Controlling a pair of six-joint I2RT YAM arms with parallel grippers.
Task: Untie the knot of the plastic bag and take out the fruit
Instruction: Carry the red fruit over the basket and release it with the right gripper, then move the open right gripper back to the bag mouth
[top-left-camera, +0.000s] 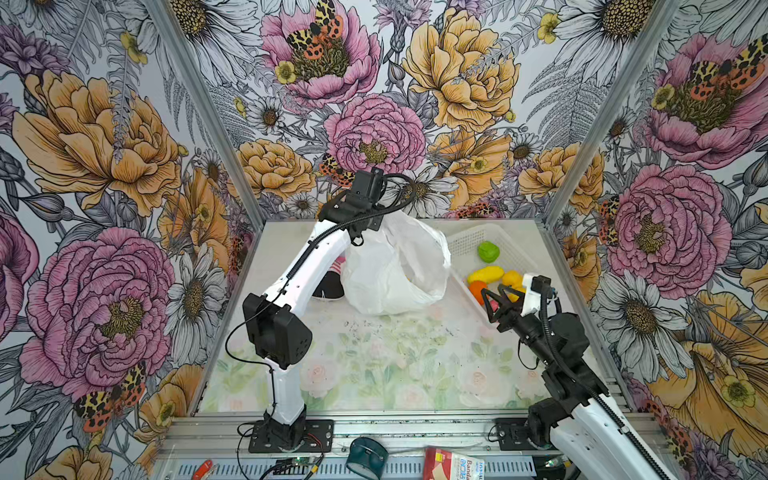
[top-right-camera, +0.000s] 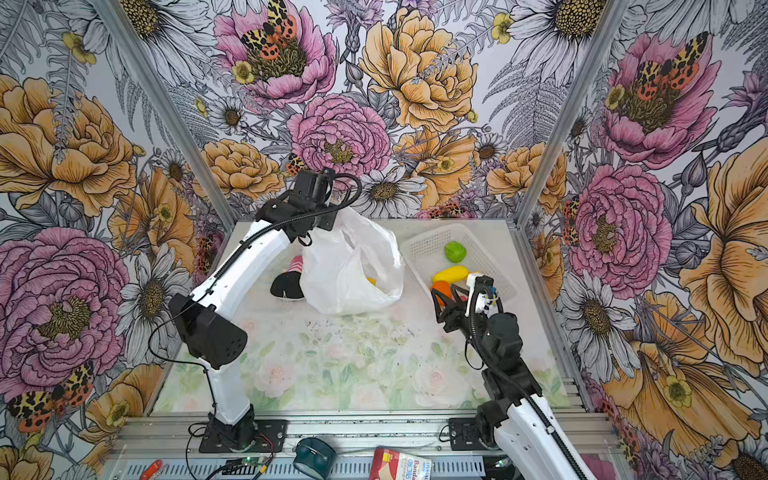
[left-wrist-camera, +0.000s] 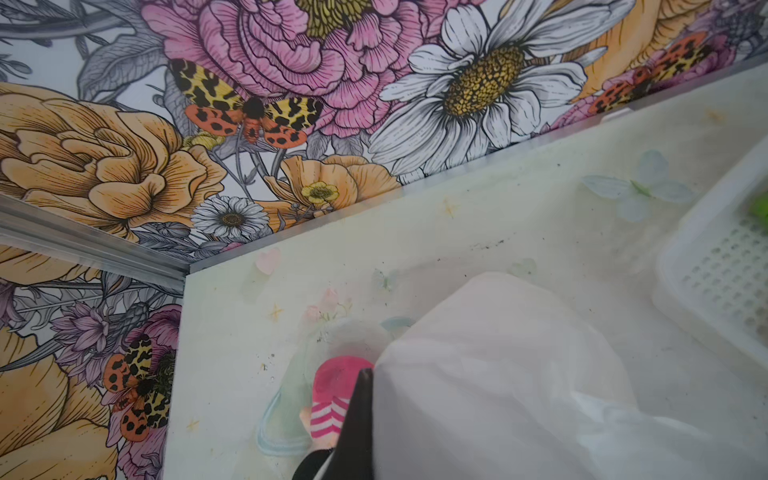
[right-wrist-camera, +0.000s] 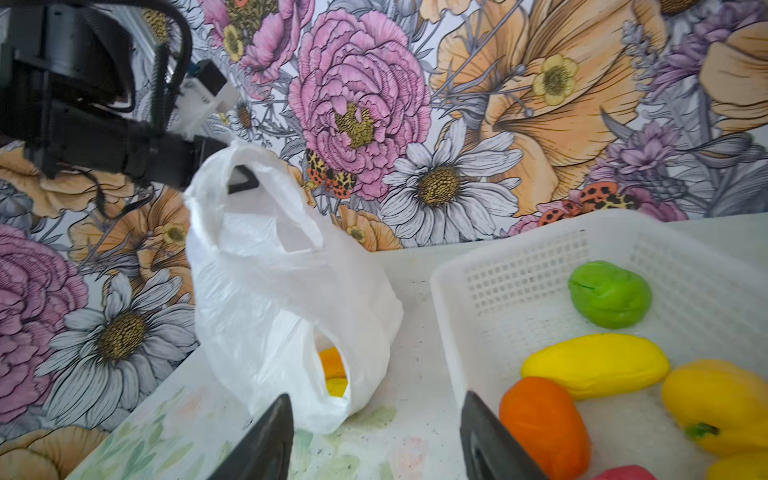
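Since the knot looks undone and the plastic bag (top-left-camera: 395, 270) stands open mid-table, we judge the task mostly done: about six fruit (right-wrist-camera: 598, 365) lie in the basket (right-wrist-camera: 519, 266), and at least two more show inside the bag. The left gripper (right-wrist-camera: 243, 180) is clamped on the bag's top handle, holding it up. The right gripper (right-wrist-camera: 376, 399) hangs empty over the basket's near edge, jaws well apart.

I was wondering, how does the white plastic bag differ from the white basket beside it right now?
The plastic bag is soft, crinkled film; the basket is rigid and perforated. The left gripper holds the bag up by its top; the basket rests on the table. Fruit only peeks through the bag's opening, but lies open in the basket. Both are white and hold fruit.
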